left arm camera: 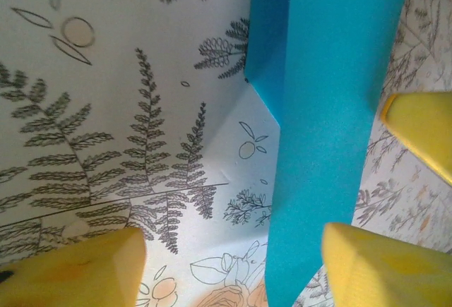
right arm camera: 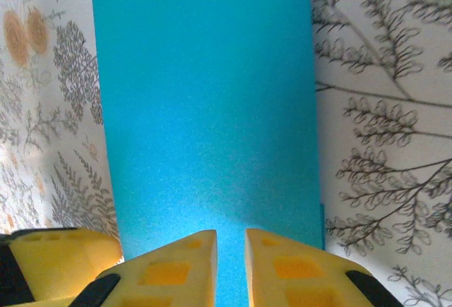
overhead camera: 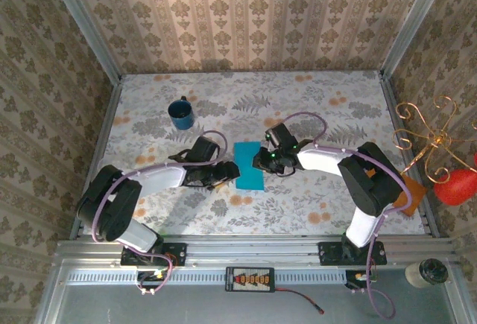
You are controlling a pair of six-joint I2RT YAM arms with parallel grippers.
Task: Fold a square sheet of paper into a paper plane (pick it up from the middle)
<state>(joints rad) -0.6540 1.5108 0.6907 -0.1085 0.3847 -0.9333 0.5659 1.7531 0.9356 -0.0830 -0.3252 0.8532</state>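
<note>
table: the flat table under a pale flower-and-fern printed cloth (overhead camera: 335,108) carries everything i work on.
sheet, place: the thin turquoise-blue square sheet of paper (overhead camera: 248,166) lies mid-table between my two arms. it shows as an upright rectangle, so i judge it is folded once.
sheet, layers: in the left wrist view a second layer juts out along one long side and ends in a slanted corner. the edges there do not line up.
sheet, feel: i expect it to be almost weightless and limp. it should slide easily on the cloth and take a crease wherever it is squeezed, and a hard pinch would likely leave a mark.
sheet, where to hold: i would lift it by a free long edge near its middle and pin the opposite side flat.
mug: the dark blue round mug (overhead camera: 180,113) stands well apart to the far left, out of my way.
left gripper: the left gripper (overhead camera: 227,173) sits at the sheet's left edge. its jaws are wide and straddle the paper's border, and they grip nothing.
right gripper: the right gripper (right arm camera: 231,265) is over the sheet's right side, its jaws narrowed to a slit. i cannot tell if any paper is pinched.
</note>
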